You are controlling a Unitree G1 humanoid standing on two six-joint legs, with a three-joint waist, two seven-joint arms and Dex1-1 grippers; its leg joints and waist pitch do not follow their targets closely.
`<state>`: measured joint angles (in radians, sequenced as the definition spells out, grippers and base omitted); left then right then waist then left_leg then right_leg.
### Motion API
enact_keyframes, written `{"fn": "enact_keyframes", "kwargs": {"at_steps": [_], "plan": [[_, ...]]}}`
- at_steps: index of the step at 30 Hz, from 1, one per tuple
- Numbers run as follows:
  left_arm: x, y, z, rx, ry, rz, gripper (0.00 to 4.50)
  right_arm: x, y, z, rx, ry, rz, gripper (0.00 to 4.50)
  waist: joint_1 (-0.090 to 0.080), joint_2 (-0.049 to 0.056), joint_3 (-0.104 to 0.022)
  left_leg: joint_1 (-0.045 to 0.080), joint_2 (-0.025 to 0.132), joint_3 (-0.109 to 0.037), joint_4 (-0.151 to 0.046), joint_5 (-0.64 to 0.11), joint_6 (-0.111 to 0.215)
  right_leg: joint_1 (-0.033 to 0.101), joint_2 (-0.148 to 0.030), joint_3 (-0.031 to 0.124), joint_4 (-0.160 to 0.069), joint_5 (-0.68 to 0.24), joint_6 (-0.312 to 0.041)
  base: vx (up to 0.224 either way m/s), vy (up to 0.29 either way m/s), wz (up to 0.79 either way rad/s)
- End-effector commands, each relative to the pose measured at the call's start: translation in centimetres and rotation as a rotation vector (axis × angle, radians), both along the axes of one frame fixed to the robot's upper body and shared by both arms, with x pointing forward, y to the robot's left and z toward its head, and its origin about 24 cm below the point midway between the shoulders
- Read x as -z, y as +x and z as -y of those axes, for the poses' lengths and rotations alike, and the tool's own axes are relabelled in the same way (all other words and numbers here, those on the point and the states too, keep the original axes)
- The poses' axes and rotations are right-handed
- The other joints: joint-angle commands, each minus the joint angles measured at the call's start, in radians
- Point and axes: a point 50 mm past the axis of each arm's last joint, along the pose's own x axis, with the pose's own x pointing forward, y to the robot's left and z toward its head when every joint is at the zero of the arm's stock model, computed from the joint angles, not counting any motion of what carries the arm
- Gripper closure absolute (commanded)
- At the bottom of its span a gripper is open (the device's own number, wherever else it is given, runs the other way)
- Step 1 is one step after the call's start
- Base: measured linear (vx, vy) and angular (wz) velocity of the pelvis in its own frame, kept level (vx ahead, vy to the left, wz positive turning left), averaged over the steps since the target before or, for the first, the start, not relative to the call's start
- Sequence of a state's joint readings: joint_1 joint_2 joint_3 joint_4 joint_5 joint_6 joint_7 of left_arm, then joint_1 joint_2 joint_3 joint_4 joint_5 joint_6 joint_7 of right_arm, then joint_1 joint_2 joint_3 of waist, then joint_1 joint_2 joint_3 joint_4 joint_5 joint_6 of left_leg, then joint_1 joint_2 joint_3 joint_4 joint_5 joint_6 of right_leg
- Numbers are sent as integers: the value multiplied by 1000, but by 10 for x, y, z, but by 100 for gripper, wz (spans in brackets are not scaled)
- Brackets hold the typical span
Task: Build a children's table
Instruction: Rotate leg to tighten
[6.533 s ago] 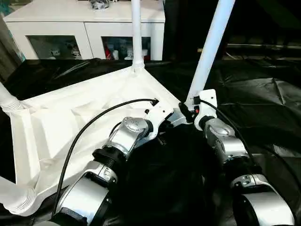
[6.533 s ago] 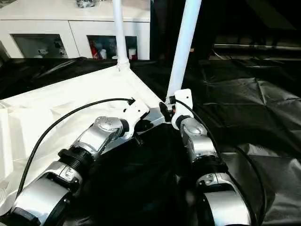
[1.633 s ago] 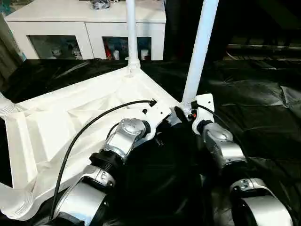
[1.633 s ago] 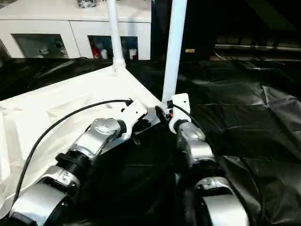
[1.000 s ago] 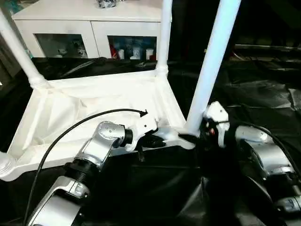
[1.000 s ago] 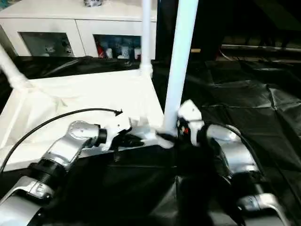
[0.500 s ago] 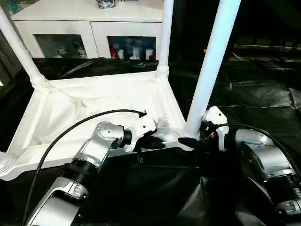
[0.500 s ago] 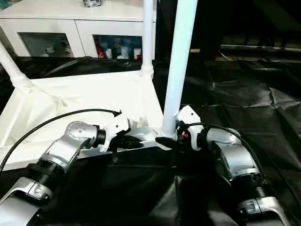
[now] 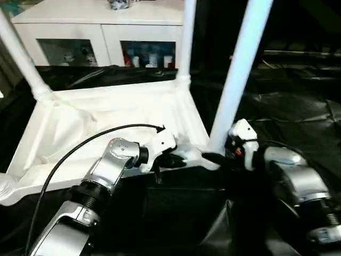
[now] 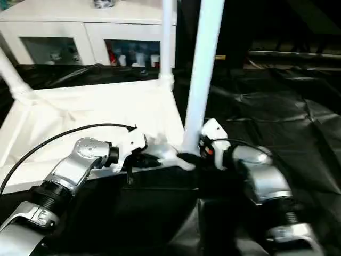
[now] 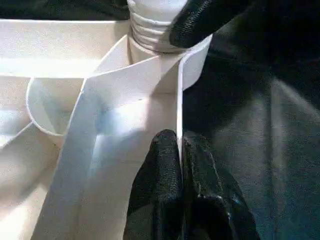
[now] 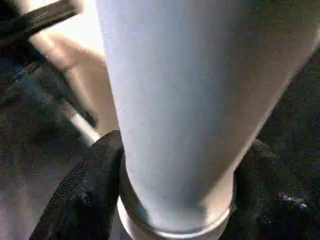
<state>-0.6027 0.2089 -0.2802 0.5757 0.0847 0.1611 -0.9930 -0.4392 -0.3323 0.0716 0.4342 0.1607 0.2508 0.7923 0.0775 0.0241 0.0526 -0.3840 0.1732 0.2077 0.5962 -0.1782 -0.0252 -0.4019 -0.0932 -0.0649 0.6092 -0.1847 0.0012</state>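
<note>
I pinch the upturned table top's point(image 9: 106, 120) near rim in my left gripper point(image 11: 181, 150) to steady it, while my right gripper's point(image 12: 175, 200) fingers point(image 12: 95, 185) hug the near-corner leg point(image 9: 237, 80) at its socket

White glass-door cabinet point(image 9: 101, 32) beyond crinkled black floor sheeting point(image 9: 298, 112).

An all-white plastic children's table point(image 10: 96, 114) is lying upside down on black crinkled plastic sheeting point(image 10: 298, 122), its long tapered tubular legs point(image 10: 204, 69) standing upward. The left gripper point(image 10: 152, 158) is pinching the table's near rim, jaws closed. The right gripper point(image 10: 187, 158) is sitting at the base of the nearest leg. A white cabinet with glass doors point(image 10: 85, 37) is standing behind.
</note>
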Motion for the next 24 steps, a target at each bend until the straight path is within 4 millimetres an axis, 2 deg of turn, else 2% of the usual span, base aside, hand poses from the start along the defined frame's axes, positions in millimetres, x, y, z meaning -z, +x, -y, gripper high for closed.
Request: {"fn": "enact_keyframes", "kwargs": {"at_steps": [1,2,3,4,5,6,7,10,11,13,14,15,16,20,24], "plan": [[-1,6,17,-109,-72,5,450,22,5,6,260,18,-87,180,-6,-22,-57,25,59,-36,-78,-270,10,29,-68,44,-97,-398,-187,0,0,0],[-2,10,23,-170,-88,2,450,29,8,5,378,26,-102,180,-12,-22,-57,26,58,-37,-79,-282,-4,28,-68,44,-99,-412,-181,0,0,0],[-2,10,23,-170,-88,2,450,29,8,5,378,26,-102,180,-16,-22,-57,27,59,-38,-81,-289,-11,28,-67,44,-99,-415,-180,0,0,0],[-3,15,33,-270,-103,11,450,36,12,0,504,22,-119,180,-21,-21,-57,27,58,-40,-81,-308,-16,28,-67,43,-101,-423,-175,0,0,0],[-4,17,35,-290,-107,11,450,38,13,-2,523,20,-121,180,-27,-20,-56,28,56,-38,-81,-320,-17,24,-66,45,-105,-418,-178,0,0,0],[-5,19,45,-340,-108,16,450,41,16,-11,563,2,-121,180,-28,-20,-58,25,53,-38,-80,-320,-12,29,-66,43,-106,-421,-172,0,0,0],[-5,19,46,-343,-108,17,450,41,16,-12,565,1,-121,180,-28,-18,-58,27,54,-38,-80,-320,-11,26,-68,43,-108,-419,-173,0,0,0],[-8,18,68,-334,-108,31,450,35,26,-41,531,3,-90,180,-28,-19,-60,26,54,-37,-79,-310,1,29,-68,43,-109,-395,-172,0,0,0],[-8,17,70,-322,-111,28,450,34,28,-45,516,2,-78,180,-27,-18,-62,22,53,-37,-79,-293,9,33,-68,43,-107,-368,-176,0,0,0],[-8,16,71,-310,-111,21,450,30,31,-51,493,3,-41,180,-25,-18,-64,19,54,-36,-79,-273,21,36,-68,42,-102,-325,-184,0,0,0],[-7,16,71,-307,-109,22,450,28,32,-53,485,14,-27,125,-24,-18,-65,17,53,-35,-77,-261,30,37,-68,43,-100,-304,-190,0,0,0],[-7,17,64,-305,-99,40,450,22,33,-53,478,51,3,111,-22,-21,-64,17,53,-33,-76,-256,40,38,-70,43,-100,-302,-191,0,0,0],[-7,17,64,-305,-99,41,450,22,33,-53,478,52,4,111,-21,-20,-65,18,53,-33,-76,-253,44,38,-70,43,-100,-303,-192,0,0,0],[-11,24,44,-304,-83,96,450,3,38,-36,466,69,153,74,-18,-20,-66,16,54,-33,-76,-237,56,39,-67,41,-98,-291,-190,0,0,0],[-11,25,32,-266,-70,105,450,-2,34,-26,351,66,168,49,-16,-21,-68,11,53,-31,-73,-207,79,45,-66,41,-94,-264,-195,0,0,0]]}}
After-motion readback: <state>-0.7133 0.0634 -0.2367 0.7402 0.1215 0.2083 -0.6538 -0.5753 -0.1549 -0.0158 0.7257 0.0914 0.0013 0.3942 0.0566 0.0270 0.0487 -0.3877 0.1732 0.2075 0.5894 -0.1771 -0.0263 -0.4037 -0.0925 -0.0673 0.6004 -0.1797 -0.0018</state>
